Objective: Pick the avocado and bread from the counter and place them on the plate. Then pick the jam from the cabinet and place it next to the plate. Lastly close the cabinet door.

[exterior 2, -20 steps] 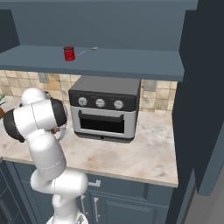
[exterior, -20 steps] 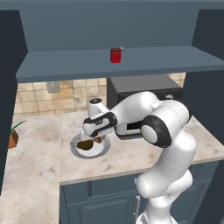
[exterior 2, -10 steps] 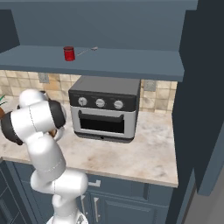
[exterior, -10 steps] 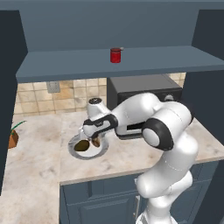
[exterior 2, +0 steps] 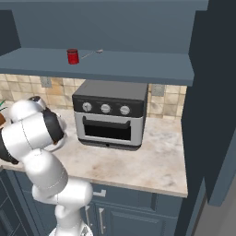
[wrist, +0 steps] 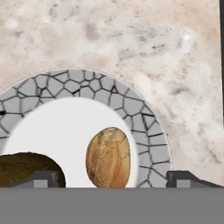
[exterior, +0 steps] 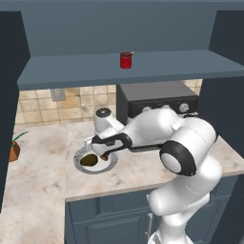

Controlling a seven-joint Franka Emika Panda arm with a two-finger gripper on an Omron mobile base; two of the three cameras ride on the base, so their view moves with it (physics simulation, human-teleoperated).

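- The white arm reaches low over the marbled beige counter (exterior: pixel 43 181), its dark two-finger gripper (wrist: pixel 111 177) hanging just above the round plate with a cracked grey mosaic rim (wrist: pixel 131 109)
- In the hand view the 2 finger tips (wrist: pixel 41 178) stand wide apart at either side of the plate's white centre, with nothing between them, so the claw is open and empty
- The oval tan bread roll (wrist: pixel 108 156) lies on the white of the plate; just beside it sits the dark brown avocado (wrist: pixel 26 168), also on the plate
- From the left base view both show as dark lumps on the plate (exterior: pixel 78 164) under the hand
- So the plating step looks finished: 2 of the task's items are down and let go
- The small red jam jar (exterior: pixel 125 60) stands upright on the shelf of the open blue-grey cabinet (exterior: pixel 71 71), above the black toaster oven (exterior 2: pixel 110 113) and well apart from the gripper
- Next, I judge, the arm must lift clear of the plate without nudging the bread, rise to the shelf, and come at the jar level with the fingers open around it
- The cabinet door is not yet closed
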